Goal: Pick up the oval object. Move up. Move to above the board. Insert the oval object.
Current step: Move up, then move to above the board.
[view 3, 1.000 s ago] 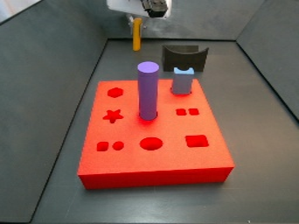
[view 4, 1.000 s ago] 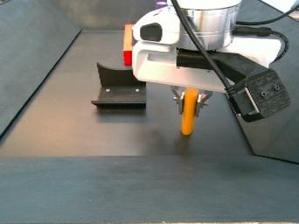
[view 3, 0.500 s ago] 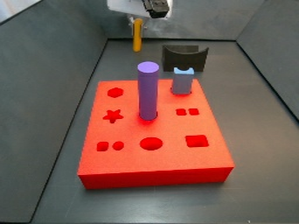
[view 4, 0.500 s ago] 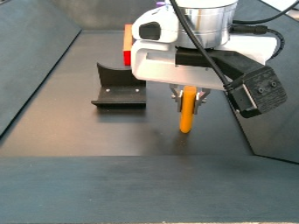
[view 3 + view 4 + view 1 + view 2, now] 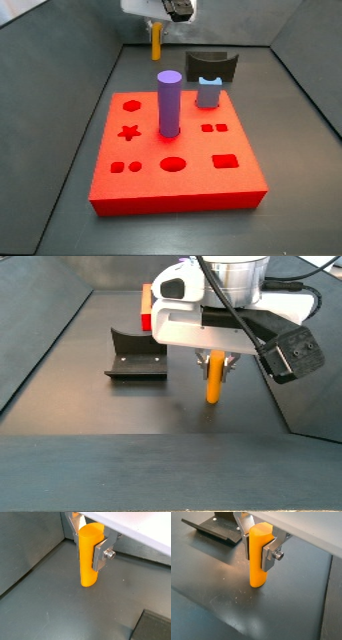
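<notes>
The oval object (image 5: 87, 569) is a slim orange-yellow peg, held upright between the silver fingers (image 5: 100, 556). My gripper (image 5: 87, 553) is shut on its upper part; both wrist views show this, and its lower end hangs just above the dark floor (image 5: 257, 572). In a side view the gripper (image 5: 159, 24) holds the peg (image 5: 156, 44) behind the far edge of the red board (image 5: 147, 152). In a side view the peg (image 5: 213, 384) hangs below the gripper (image 5: 213, 364), and only a strip of the board (image 5: 144, 300) shows behind it.
On the board stand a thick purple cylinder (image 5: 168, 100) and a short light-blue peg (image 5: 210, 92). A dark-grey curved holder (image 5: 210, 65) sits behind the board and also shows in a side view (image 5: 134, 358) and a wrist view (image 5: 216, 527). Grey walls enclose the floor.
The gripper has moved slightly sideways with the orange-yellow peg in it. The board and the pieces on it have not moved.
</notes>
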